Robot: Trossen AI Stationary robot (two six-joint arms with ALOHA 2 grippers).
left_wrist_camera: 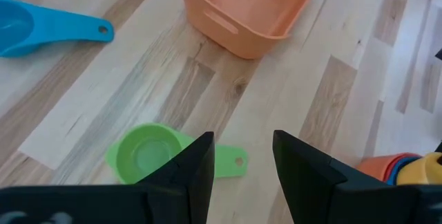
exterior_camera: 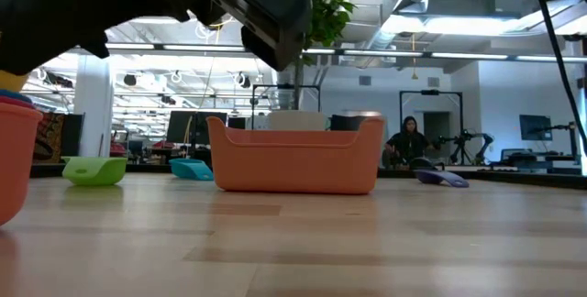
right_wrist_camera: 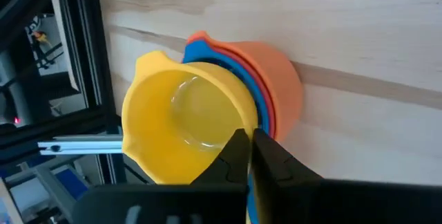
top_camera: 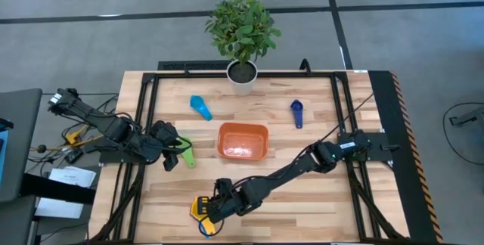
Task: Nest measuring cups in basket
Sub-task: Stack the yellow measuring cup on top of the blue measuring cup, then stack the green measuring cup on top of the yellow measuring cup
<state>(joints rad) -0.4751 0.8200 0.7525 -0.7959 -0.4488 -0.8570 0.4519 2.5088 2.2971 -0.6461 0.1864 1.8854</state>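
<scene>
The right hand [right_wrist_camera: 250,156] is clenched on the rim of the yellow cup [right_wrist_camera: 190,124], nested in a stack near the tabletop's front edge. The left hand [left_wrist_camera: 242,165] hovers released over the green cup [left_wrist_camera: 145,153]. The right hand should let go next and move away, leaving the stack on the table.

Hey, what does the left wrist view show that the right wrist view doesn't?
Only the left wrist view shows the orange basket, the green measuring cup just ahead of the open left claw, and the light blue measuring cup. Only the right wrist view shows the right claw pinched on the yellow cup, with its hollow facing the camera. Both show the nested cup stack and the wooden table.
</scene>
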